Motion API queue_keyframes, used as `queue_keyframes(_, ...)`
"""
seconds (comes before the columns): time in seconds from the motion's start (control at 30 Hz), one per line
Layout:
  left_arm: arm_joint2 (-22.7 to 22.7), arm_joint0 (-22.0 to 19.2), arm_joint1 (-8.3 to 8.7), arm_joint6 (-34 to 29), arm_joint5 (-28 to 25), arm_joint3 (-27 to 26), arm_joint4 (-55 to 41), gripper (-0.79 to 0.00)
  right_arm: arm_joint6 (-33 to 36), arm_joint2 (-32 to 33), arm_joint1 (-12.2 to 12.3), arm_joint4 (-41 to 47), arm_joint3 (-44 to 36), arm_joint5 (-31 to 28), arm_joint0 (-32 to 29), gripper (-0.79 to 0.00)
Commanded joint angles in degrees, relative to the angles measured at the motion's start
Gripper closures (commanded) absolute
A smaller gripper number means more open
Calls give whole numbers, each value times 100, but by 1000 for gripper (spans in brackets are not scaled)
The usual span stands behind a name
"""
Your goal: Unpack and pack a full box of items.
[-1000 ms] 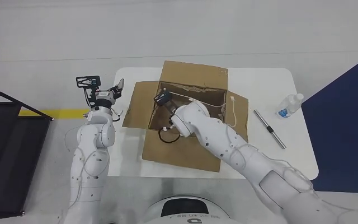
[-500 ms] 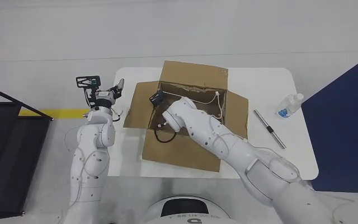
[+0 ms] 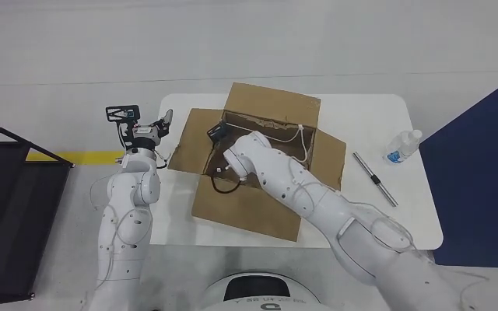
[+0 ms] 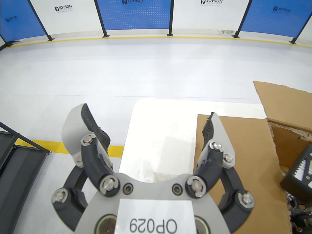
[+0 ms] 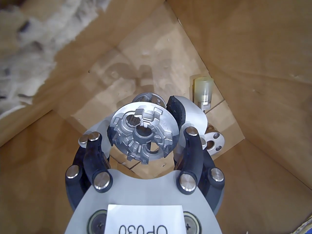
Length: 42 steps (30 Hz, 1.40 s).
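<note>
Matt brown cardboard for box (image 3: 268, 101), edges torn rough. Dull grey cast metal, grainy, for disc (image 5: 143, 132). Smooth turned metal with cloudy plastic cap on fitting (image 5: 204, 91). Smooth white on table (image 3: 366, 109). Ribbed black rubber on left gripper (image 4: 148, 110) pads (image 4: 93, 125). Clear plastic for bottle (image 3: 402, 146).

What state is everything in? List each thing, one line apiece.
cardboard box: open, flaps folded out.
left claw: open, empty, beside the box.
right claw: shut on the metal disc, inside the box.
metal disc: gripped at its rim.
flanged fitting: lying in a box corner.
metal rod: lying flat on the table.
water bottle: outside the box.
</note>
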Motion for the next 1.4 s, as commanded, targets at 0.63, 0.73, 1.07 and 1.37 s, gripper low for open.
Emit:
queue_keyframes(0.63, 0, 0, 0, 0, 0, 0, 0, -785, 582, 1728, 655, -241, -2754, -773, -1374, -757)
queue_keyframes(0.73, 0, 0, 0, 0, 0, 0, 0, -785, 816, 2572, 919, -322, -4318, -1057, -2238, -773)
queue_keyframes(1.07, 0, 0, 0, 0, 0, 0, 0, -785, 401, 6158, 1399, 1518, -7660, -2571, -5408, -785)
queue_keyframes(1.37, 0, 0, 0, 0, 0, 0, 0, -785, 394, 8305, 1544, 2394, -7163, -2959, -6779, -394)
